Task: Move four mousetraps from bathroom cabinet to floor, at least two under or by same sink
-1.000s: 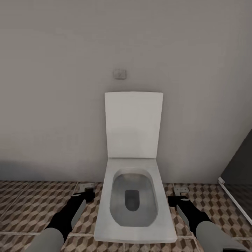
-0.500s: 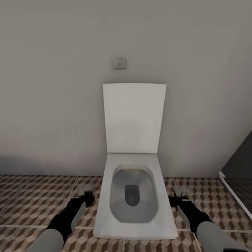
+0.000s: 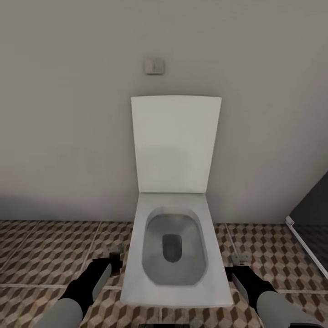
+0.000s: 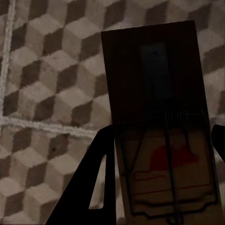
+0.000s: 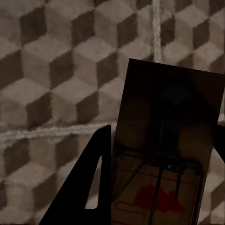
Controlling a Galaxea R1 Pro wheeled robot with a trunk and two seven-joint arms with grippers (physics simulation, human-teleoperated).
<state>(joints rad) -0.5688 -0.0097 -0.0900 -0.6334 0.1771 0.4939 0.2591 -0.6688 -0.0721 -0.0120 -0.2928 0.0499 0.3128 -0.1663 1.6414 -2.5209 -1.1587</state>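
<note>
A white toilet (image 3: pixel 175 246) with its lid up stands in the middle of the frame against a grey wall. The left hand (image 3: pixel 114 260) at lower left is clamped on a mousetrap (image 4: pixel 159 122), held over the patterned floor (image 3: pixel 41 255). The right hand (image 3: pixel 237 266) at lower right is clamped on a second mousetrap (image 5: pixel 166 154), also above the tiles

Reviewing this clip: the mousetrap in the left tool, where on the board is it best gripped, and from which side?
By its two long edges at the end bearing the wire parts, as the left tool grips the mousetrap now: the flat board leaves only thin edges to pinch.
</note>
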